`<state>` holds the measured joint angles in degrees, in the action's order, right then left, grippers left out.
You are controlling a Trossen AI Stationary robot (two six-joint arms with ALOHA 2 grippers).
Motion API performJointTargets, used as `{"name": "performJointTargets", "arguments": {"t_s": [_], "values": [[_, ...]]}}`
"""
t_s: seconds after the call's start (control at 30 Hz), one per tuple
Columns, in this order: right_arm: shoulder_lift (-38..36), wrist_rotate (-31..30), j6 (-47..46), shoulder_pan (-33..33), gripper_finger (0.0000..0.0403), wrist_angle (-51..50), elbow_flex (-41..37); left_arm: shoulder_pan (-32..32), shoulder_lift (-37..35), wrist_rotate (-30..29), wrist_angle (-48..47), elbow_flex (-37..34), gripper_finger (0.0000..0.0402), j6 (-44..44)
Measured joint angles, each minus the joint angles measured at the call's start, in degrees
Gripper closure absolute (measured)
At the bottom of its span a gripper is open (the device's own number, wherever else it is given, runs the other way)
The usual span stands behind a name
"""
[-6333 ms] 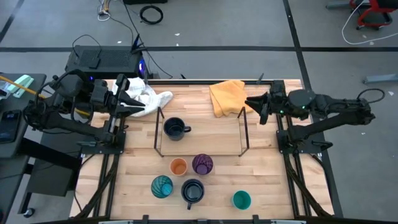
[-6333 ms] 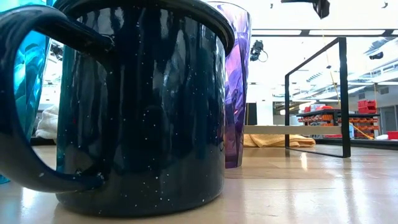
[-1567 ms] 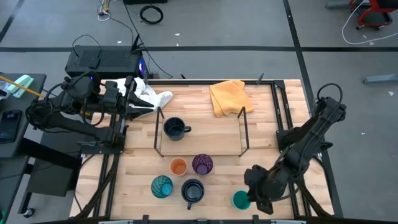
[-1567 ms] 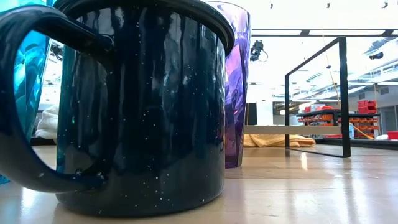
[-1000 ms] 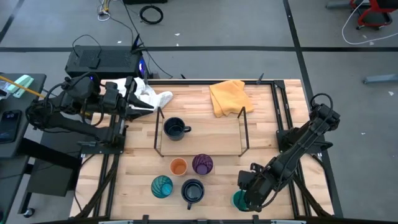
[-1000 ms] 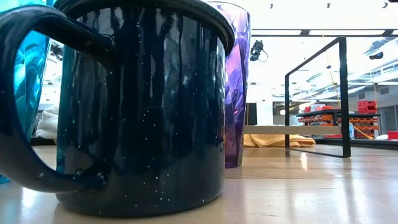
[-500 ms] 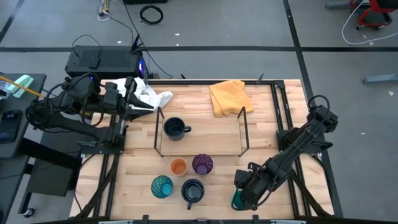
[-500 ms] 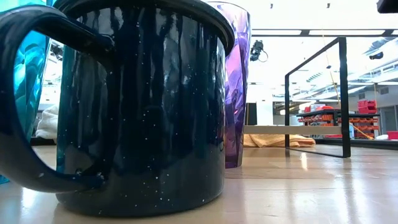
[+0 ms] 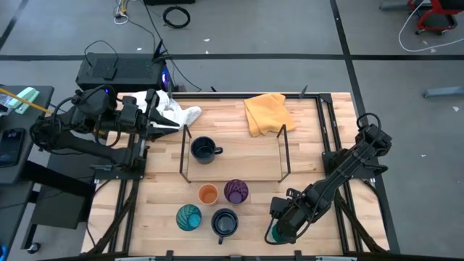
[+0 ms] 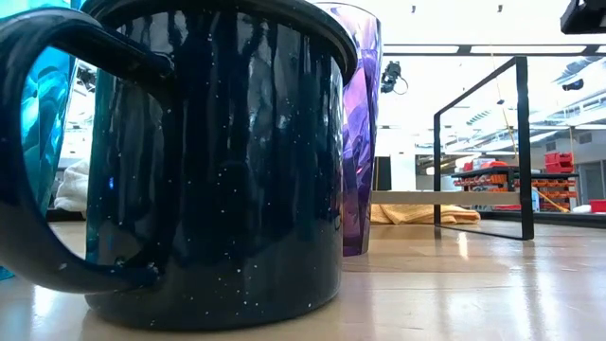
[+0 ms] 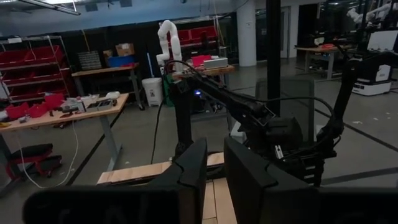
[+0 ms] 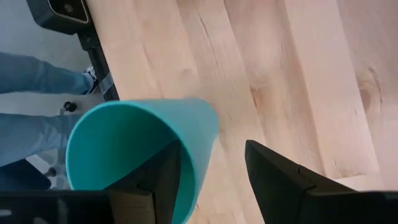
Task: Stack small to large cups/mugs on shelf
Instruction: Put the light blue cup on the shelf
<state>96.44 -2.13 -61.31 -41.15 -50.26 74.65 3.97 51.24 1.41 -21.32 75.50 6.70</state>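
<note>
The small teal cup (image 12: 140,149) stands on its base near the table's front edge and is mostly hidden under my right gripper (image 9: 279,230) in the high view. That gripper (image 12: 211,152) points steeply down and is open. One finger (image 12: 163,180) is inside the cup and the other (image 12: 273,177) outside, apart from the wall. A navy mug (image 9: 204,150) sits on the shelf (image 9: 246,156). The orange cup (image 9: 208,194), purple tumbler (image 9: 235,191), patterned teal tumbler (image 9: 188,217) and second navy mug (image 9: 225,222) stand on the table. My left gripper (image 9: 156,119) waits at the far left, level, with a narrow gap.
A yellow cloth (image 9: 264,112) lies behind the shelf and a white cloth (image 9: 174,112) by my left gripper. The shelf's black wire rails (image 10: 516,142) rise at both ends. A person's legs in jeans (image 12: 31,93) stand just beyond the table's near edge.
My right gripper has moved far toward the table's front edge and sunk lower over the teal cup. The cup and the other vessels have stayed in place.
</note>
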Motion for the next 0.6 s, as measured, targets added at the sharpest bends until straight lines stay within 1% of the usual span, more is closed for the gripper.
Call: {"name": "performJointTargets", "arguments": {"t_s": [0.13, 0.3, 0.47, 0.53, 0.6], "values": [[0.0, -0.2, 0.0, 0.3, 0.0224, 1.2, -0.6, 0.0, 0.0, 0.0, 0.0, 0.0, 0.0336, 0.0], [0.0, 0.1, -0.5, 0.3, 0.0228, 5.2, -2.8, 0.0, 0.0, 0.0, 0.0, 0.0, 0.0333, 0.0], [0.0, 0.3, -0.9, 0.3, 0.0233, 5.7, -3.2, 0.0, 0.0, 0.0, 0.0, 0.0, 0.0337, 0.0], [0.0, 0.3, -0.8, 0.5, 0.0246, 5.7, -3.3, 0.0, 0.0, 0.0, 0.0, 0.0, 0.0336, 0.0], [0.0, 0.3, -0.7, 0.6, 0.0274, 5.7, -3.2, 0.0, 0.0, 0.0, 0.0, 0.0, 0.0334, 0.0]]}}
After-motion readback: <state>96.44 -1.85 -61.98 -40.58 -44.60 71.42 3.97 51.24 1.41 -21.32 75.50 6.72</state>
